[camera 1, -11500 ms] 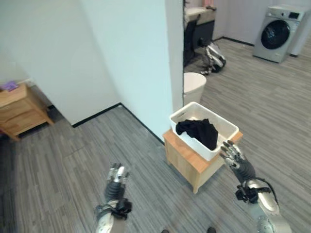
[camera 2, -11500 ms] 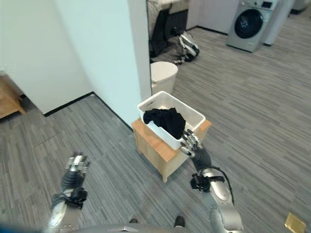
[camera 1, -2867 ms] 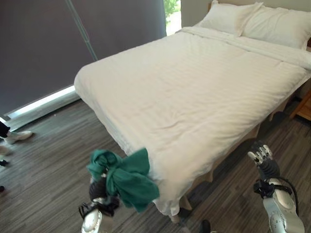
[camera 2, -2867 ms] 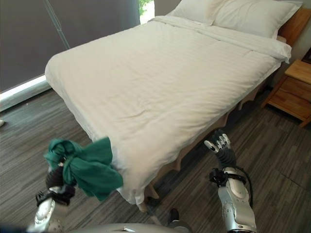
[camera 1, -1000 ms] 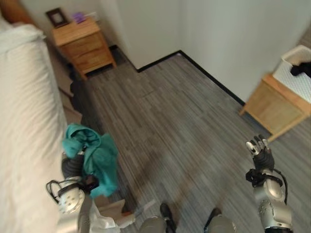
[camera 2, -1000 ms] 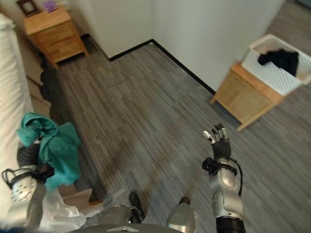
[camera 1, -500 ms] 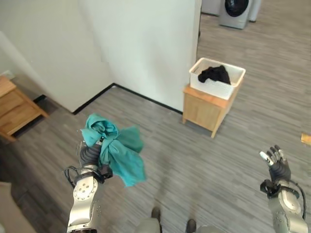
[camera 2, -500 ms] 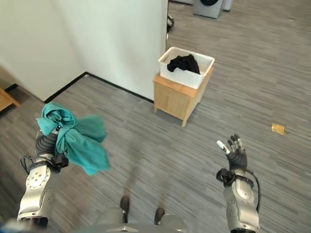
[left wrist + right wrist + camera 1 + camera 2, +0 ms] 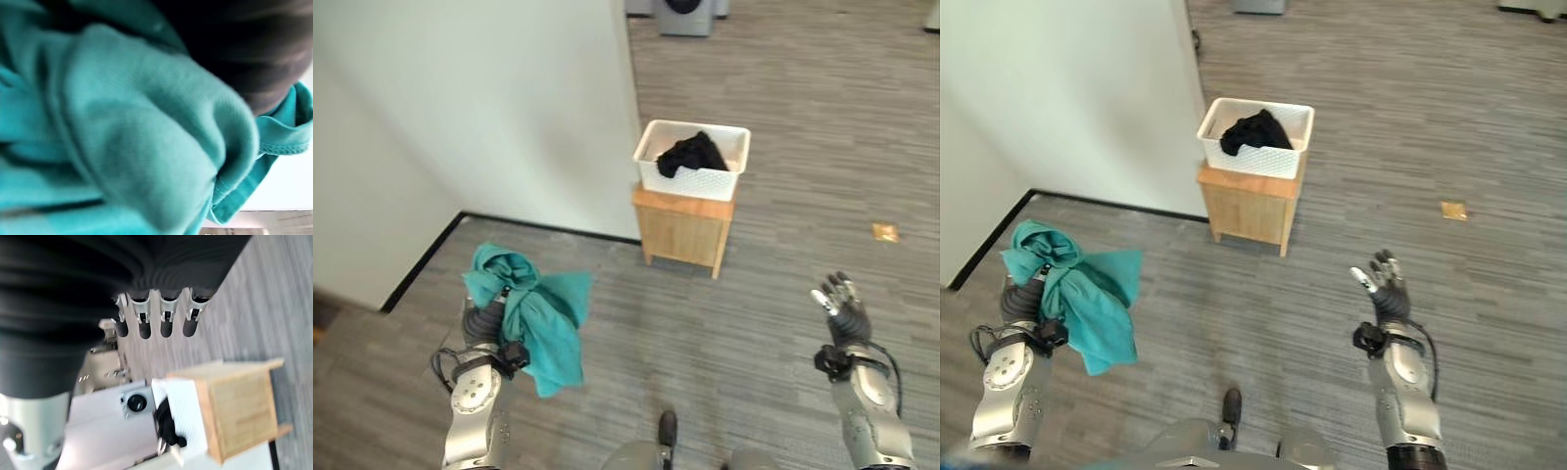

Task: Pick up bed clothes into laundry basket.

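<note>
A teal garment (image 9: 530,308) hangs bunched from my left hand (image 9: 485,321), which is shut on it at the lower left, held above the floor. In the left wrist view the teal cloth (image 9: 122,137) covers the hand. A white laundry basket (image 9: 697,174) with a black garment (image 9: 689,153) inside stands on a small wooden stand (image 9: 683,230) further ahead, beside the white wall corner. The basket (image 9: 183,418) shows past my right hand's fingers (image 9: 166,318) too. My right hand (image 9: 838,304) is raised at the lower right, open, holding nothing.
A white wall (image 9: 480,108) with a black skirting runs along the left. A washing machine (image 9: 686,14) stands at the far end. A small tan scrap (image 9: 884,232) lies on the grey plank floor to the right of the stand.
The camera has swung, so the basket and stand now sit nearer the middle. My left hand still holds the teal garment; my right hand stays open.
</note>
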### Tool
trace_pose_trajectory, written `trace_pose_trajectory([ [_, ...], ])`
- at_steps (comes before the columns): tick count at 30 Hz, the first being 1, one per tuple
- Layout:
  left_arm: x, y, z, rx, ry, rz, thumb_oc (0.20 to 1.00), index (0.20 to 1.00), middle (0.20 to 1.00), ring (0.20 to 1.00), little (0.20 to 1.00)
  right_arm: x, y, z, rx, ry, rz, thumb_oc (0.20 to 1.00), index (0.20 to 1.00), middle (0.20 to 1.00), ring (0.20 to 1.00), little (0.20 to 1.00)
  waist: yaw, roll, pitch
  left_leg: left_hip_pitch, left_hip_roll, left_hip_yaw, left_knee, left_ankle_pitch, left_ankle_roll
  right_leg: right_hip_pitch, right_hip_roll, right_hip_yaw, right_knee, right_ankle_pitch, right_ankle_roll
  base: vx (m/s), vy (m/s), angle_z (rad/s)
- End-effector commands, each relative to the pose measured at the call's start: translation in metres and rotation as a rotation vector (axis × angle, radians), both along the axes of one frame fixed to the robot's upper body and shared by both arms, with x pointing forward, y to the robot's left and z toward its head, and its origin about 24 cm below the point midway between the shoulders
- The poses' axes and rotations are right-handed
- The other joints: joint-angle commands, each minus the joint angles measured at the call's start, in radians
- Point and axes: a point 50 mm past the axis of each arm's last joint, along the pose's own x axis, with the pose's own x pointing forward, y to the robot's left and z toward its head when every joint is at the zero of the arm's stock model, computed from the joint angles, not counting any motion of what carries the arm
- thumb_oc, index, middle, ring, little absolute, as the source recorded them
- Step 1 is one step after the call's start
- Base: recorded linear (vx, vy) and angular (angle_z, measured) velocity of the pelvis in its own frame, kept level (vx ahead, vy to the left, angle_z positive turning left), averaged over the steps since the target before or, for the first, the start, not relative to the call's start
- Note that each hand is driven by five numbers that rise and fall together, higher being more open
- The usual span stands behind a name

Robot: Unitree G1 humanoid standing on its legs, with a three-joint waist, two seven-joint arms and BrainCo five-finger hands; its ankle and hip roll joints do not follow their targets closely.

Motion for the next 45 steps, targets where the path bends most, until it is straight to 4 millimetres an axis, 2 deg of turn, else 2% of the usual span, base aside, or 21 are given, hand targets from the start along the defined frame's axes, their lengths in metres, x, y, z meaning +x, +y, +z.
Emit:
trace_pose_trajectory([
  [1,-0.01,0.022,0.043,0.154,-0.149,0.042,0.2,0.2,0.2,0.2,0.2,0.001,-0.011,0.01,-0.004,-0.067,-0.054,1.0,1.0,1.0,1.0,1.0,0.001,-0.038,0.015,0.02,0.089,-0.044,-0.023,-0.022,-0.065,0.028,0.156,0.043,-0.398,0.193,-0.014,0.26,-0.044,0.34],
  [4,-0.009,0.022,0.045,0.158,-0.157,0.034,0.2,0.2,0.2,0.2,0.2,0.0,-0.013,0.009,0.008,-0.067,-0.072,1.0,1.0,1.0,1.0,1.0,-0.01,-0.041,0.009,0.049,0.102,-0.037,-0.045,-0.041,-0.085,0.047,0.164,-0.001,-0.611,0.206,-0.018,0.25,-0.082,0.22],
  [7,-0.006,0.02,0.044,0.156,-0.158,0.018,0.2,0.2,0.2,0.2,0.2,-0.001,-0.015,0.009,0.025,-0.073,-0.1,1.0,1.0,1.0,1.0,1.0,-0.029,-0.051,-0.002,0.103,0.112,-0.064,-0.054,-0.096,-0.113,0.002,0.177,0.071,-0.957,0.338,0.034,0.43,-0.15,0.08],
  [10,-0.002,0.017,0.044,0.16,-0.16,-0.004,0.2,0.2,0.2,0.2,0.2,-0.001,-0.014,0.01,0.011,-0.078,-0.096,1.0,1.0,1.0,1.0,1.0,-0.03,-0.049,-0.011,0.134,0.129,-0.07,-0.054,-0.124,-0.126,-0.032,0.148,0.089,-0.958,0.365,0.055,0.39,-0.148,0.33],
  [11,0.001,0.011,0.043,0.156,-0.159,-0.037,0.2,0.2,0.2,0.2,0.2,0.001,-0.012,0.011,0.011,-0.082,-0.081,1.0,1.0,1.0,1.0,1.0,-0.031,-0.051,-0.025,0.166,0.149,-0.069,-0.033,-0.155,-0.138,-0.006,0.118,0.059,-0.917,0.37,0.052,0.5,-0.229,0.56],
  [13,0.001,0.008,0.042,0.152,-0.159,-0.05,0.2,0.2,0.2,0.2,0.2,0.003,-0.012,0.012,0.003,-0.085,-0.062,1.0,1.0,1.0,1.0,1.0,-0.043,-0.048,-0.034,0.185,0.172,-0.074,-0.005,-0.165,-0.142,-0.006,0.12,0.04,-0.867,0.376,0.039,0.42,-0.227,0.27],
  [15,0.003,0.004,0.04,0.139,-0.154,-0.066,0.2,0.2,0.2,0.2,0.2,0.004,-0.011,0.012,0.001,-0.083,-0.052,1.0,1.0,1.0,1.0,1.0,-0.052,-0.044,-0.035,0.186,0.192,-0.075,0.031,-0.149,-0.156,0.006,0.131,0.041,-0.85,0.367,0.031,0.24,-0.175,0.1],
  [17,0.009,-0.003,0.041,0.128,-0.165,-0.098,0.2,0.2,0.2,0.2,0.2,0.008,-0.013,0.018,-0.024,-0.097,-0.034,1.0,1.0,1.0,1.0,1.0,-0.056,-0.032,-0.042,0.153,0.219,-0.078,0.191,-0.071,-0.18,0.057,0.167,0.031,-0.854,0.339,0.0,0.35,-0.296,0.19],
  [18,0.014,-0.009,0.042,0.12,-0.174,-0.134,0.2,0.2,0.2,0.2,0.2,0.01,-0.019,0.023,-0.037,-0.111,-0.036,1.0,1.0,1.0,1.0,1.0,-0.059,-0.057,-0.032,0.069,0.223,-0.05,0.402,0.014,-0.187,0.121,0.174,0.024,-0.881,0.311,-0.036,0.31,-0.323,-0.22],
  [19,0.014,-0.009,0.043,0.12,-0.175,-0.135,0.2,0.2,0.2,0.2,0.2,0.01,-0.019,0.023,-0.037,-0.112,-0.037,1.0,1.0,1.0,1.0,1.0,-0.061,-0.057,-0.031,0.056,0.222,-0.055,0.42,0.008,-0.188,0.12,0.174,0.021,-0.884,0.313,-0.037,0.36,-0.441,0.07],
  [20,0.018,-0.013,0.046,0.119,-0.187,-0.169,0.2,0.2,0.2,0.2,0.2,0.009,-0.028,0.024,-0.072,-0.103,-0.061,1.0,1.0,1.0,1.0,1.0,-0.048,-0.078,-0.01,-0.019,0.22,-0.05,0.602,0.043,-0.191,0.18,0.188,0.022,-0.906,0.286,-0.07,0.37,-0.326,0.14],
  [24,0.029,-0.023,0.054,0.112,-0.221,-0.235,0.2,0.2,0.2,0.2,0.2,0.009,-0.037,0.022,-0.098,-0.064,-0.088,1.0,1.0,1.0,1.0,1.0,-0.018,-0.084,0.005,-0.141,0.163,-0.038,0.45,-0.036,-0.172,0.263,0.192,0.042,-0.946,0.251,-0.059,0.28,-0.146,-0.33],
  [25,0.029,-0.024,0.054,0.112,-0.223,-0.236,0.2,0.2,0.2,0.2,0.2,0.009,-0.037,0.022,-0.097,-0.065,-0.088,1.0,1.0,1.0,1.0,1.0,-0.017,-0.089,0.004,-0.141,0.157,-0.035,0.442,-0.027,-0.17,0.259,0.187,0.043,-0.947,0.254,-0.058,0.3,-0.031,-0.59],
  [26,0.031,-0.027,0.057,0.115,-0.231,-0.265,0.2,0.2,0.2,0.2,0.2,0.007,-0.037,0.018,-0.089,-0.05,-0.083,1.0,1.0,1.0,1.0,1.0,-0.007,-0.076,-0.003,-0.162,0.13,-0.036,0.279,-0.046,-0.169,0.274,0.199,0.05,-0.955,0.246,-0.048,0.2,-0.002,-0.31],
  [27,0.031,-0.027,0.057,0.115,-0.23,-0.266,0.2,0.2,0.2,0.2,0.2,0.007,-0.037,0.018,-0.089,-0.049,-0.084,1.0,1.0,1.0,1.0,1.0,-0.005,-0.079,-0.005,-0.15,0.127,-0.033,0.257,-0.037,-0.168,0.275,0.195,0.052,-0.955,0.243,-0.047,0.31,0.0,-0.38],
  [29,0.035,-0.035,0.057,0.114,-0.224,-0.319,0.2,0.2,0.2,0.2,0.2,0.006,-0.031,0.012,-0.097,-0.019,-0.043,1.0,1.0,1.0,1.0,1.0,0.011,-0.047,-0.013,-0.17,0.087,-0.073,0.094,0.054,-0.172,0.296,0.232,0.076,-0.96,0.231,-0.05,0.25,-0.021,-0.34],
  [31,0.037,-0.038,0.058,0.111,-0.227,-0.341,0.2,0.2,0.2,0.2,0.2,0.008,-0.028,0.012,-0.108,-0.017,-0.021,1.0,1.0,1.0,1.0,1.0,0.011,-0.044,-0.013,-0.166,0.066,-0.08,0.103,0.058,-0.172,0.302,0.236,0.085,-0.96,0.23,-0.052,0.15,-0.016,-0.33],
  [32,0.041,-0.044,0.062,0.107,-0.239,-0.389,0.2,0.2,0.2,0.2,0.2,0.011,-0.021,0.01,-0.105,-0.008,0.019,1.0,1.0,1.0,1.0,1.0,0.007,-0.041,-0.013,-0.141,0.056,-0.087,0.122,0.025,-0.166,0.305,0.242,0.108,-0.96,0.225,-0.056,0.1,0.009,-0.67],
  [35,0.05,-0.06,0.067,0.087,-0.254,-0.478,0.2,0.2,0.2,0.2,0.2,0.01,-0.015,0.009,-0.08,-0.013,0.032,1.0,1.0,1.0,1.0,1.0,-0.01,-0.028,-0.041,-0.075,0.07,-0.126,0.016,0.025,-0.148,0.303,0.25,0.131,-0.96,0.219,-0.052,0.14,0.101,-0.39],
  [40,0.063,-0.078,0.079,0.148,-0.255,-0.606,0.2,0.2,0.2,0.2,0.2,0.01,-0.007,0.008,-0.062,-0.014,0.057,1.0,1.0,1.0,1.0,1.0,-0.039,-0.019,-0.065,-0.014,0.077,-0.115,-0.049,0.029,-0.136,0.31,0.254,0.153,-0.96,0.21,-0.049,0.09,0.068,-0.03],
  [45,0.078,-0.098,0.116,0.281,-0.322,-0.754,0.2,0.2,0.2,0.2,0.2,0.012,-0.004,0.01,-0.084,-0.01,0.087,1.0,1.0,1.0,1.0,1.0,-0.062,-0.016,-0.083,0.007,0.079,-0.092,-0.054,0.013,-0.126,0.309,0.253,0.177,-0.96,0.208,-0.039,0.05,0.045,-0.09],
])
